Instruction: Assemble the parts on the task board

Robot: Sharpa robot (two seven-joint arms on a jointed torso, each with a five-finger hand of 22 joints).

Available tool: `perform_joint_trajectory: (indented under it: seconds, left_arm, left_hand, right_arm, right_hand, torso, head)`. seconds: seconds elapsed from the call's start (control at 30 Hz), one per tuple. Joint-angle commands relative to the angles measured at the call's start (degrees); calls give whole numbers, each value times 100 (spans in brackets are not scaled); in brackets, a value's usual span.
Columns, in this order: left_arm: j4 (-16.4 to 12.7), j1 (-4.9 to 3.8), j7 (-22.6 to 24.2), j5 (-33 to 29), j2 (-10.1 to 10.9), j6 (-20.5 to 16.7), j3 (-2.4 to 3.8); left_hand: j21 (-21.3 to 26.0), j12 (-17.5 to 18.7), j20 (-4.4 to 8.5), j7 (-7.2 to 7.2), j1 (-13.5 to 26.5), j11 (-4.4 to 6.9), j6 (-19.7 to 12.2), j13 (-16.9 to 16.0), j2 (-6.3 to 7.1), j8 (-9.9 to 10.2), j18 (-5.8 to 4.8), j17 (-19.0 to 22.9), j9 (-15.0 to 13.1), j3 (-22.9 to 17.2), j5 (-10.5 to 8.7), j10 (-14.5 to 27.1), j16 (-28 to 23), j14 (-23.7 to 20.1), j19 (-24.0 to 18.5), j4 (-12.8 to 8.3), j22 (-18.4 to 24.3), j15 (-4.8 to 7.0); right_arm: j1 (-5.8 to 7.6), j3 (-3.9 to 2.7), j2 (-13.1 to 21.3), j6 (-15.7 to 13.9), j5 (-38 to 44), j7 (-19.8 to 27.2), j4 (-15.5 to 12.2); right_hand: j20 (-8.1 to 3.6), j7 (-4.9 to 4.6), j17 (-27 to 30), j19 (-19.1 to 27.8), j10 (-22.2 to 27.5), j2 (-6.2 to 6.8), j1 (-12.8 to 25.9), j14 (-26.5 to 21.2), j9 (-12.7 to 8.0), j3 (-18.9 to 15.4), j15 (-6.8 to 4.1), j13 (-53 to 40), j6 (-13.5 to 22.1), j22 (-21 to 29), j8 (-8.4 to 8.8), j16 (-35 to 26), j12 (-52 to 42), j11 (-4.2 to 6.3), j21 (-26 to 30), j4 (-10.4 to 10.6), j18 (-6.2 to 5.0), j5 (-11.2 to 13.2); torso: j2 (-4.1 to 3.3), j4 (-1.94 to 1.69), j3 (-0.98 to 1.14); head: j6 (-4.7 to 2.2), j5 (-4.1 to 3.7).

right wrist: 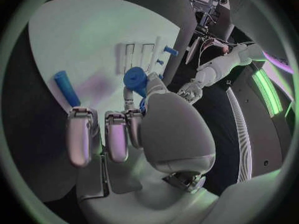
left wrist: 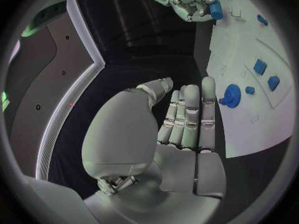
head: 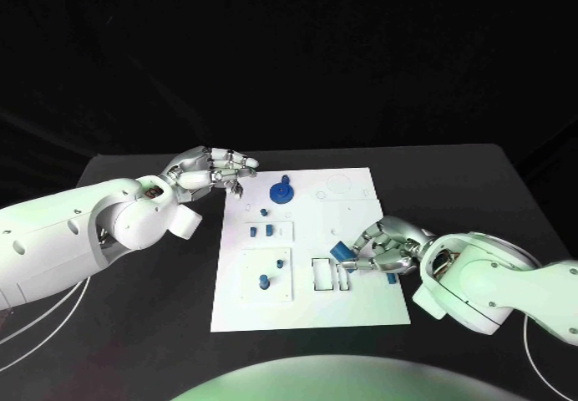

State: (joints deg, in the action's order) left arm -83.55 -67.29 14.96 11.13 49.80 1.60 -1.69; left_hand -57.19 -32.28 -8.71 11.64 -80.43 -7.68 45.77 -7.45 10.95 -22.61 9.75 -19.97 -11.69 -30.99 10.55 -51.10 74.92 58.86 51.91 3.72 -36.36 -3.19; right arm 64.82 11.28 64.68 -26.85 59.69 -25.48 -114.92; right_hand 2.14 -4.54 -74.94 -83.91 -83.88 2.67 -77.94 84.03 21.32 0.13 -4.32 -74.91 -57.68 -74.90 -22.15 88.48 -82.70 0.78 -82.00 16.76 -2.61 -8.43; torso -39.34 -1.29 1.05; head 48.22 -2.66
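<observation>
One blue part (head: 341, 249) sits pinched in the right robot hand (head: 383, 249) directly above the task board (head: 349, 309) slots (head: 332, 273), while the left robot hand (head: 217, 170), fingers together and holding nothing, hovers at the board's far-left corner.

blue parts (head: 282, 194), white task board (head: 362, 309)

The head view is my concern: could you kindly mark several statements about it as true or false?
1. The right robot hand holds a small blue part. True.
2. The left robot hand grips the round blue part. False: it holds nothing; that part sits on the task board.
3. The task board lies on the black table. True.
4. The right robot hand is over bare table. False: it is over the board's right side.
</observation>
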Motion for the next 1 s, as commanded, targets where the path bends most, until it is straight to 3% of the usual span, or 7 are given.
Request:
perform_joint_trajectory:
  seconds: [0.03, 0.33, 1.0]
  left_arm:
    - [-18, -1, 38, 3, -14, 92, 3]
    - [-26, -1, 39, 3, -6, 89, 3]
    - [-34, 0, 28, 3, 12, 93, 3]
  left_hand:
    - [28, -36, -19, -9, 70, -1, -41, 8, 2, -19, 85, 10, -9, -3, 26, 46, -31, 8, 15, -17, 6, -28]
    - [28, -36, -19, -9, 70, -1, -41, 8, 2, -19, 85, 10, -9, -3, 26, 46, -31, 8, 15, -17, 6, -28]
    - [28, -36, -19, -9, 70, -1, -41, 8, 2, -19, 85, 10, -9, -3, 26, 46, -31, 8, 15, -17, 6, -28]
  right_arm:
    - [-37, 3, -101, 235, -194, 33, 29]
    - [-172, 6, -309, 423, -202, -6, 111]
    - [-207, 6, -486, 438, -83, 0, 178]
  right_hand:
    - [-48, 143, -1065, -346, -300, -189, -54, 510, 919, 28, -30, -963, -190, -1278, -56, 23, 4, 36, 5, -2, 90, -9]
    - [-64, 177, -1079, -355, -307, -179, 416, 512, 953, -2, -51, -953, -297, -1285, -104, 24, 33, 63, -9, 1, 94, -6]
    - [-69, 191, -1097, -362, -320, -179, 529, 516, 965, -5, -58, -970, -333, -1292, -125, 29, 14, 74, -29, -3, 98, -5]
  torso:
    - [-5, -1, 2]
    - [-1, 3, 2]
    - [-3, 0, 3]
  head:
    - [2, 2]
    - [27, 21]
    - [50, 51]
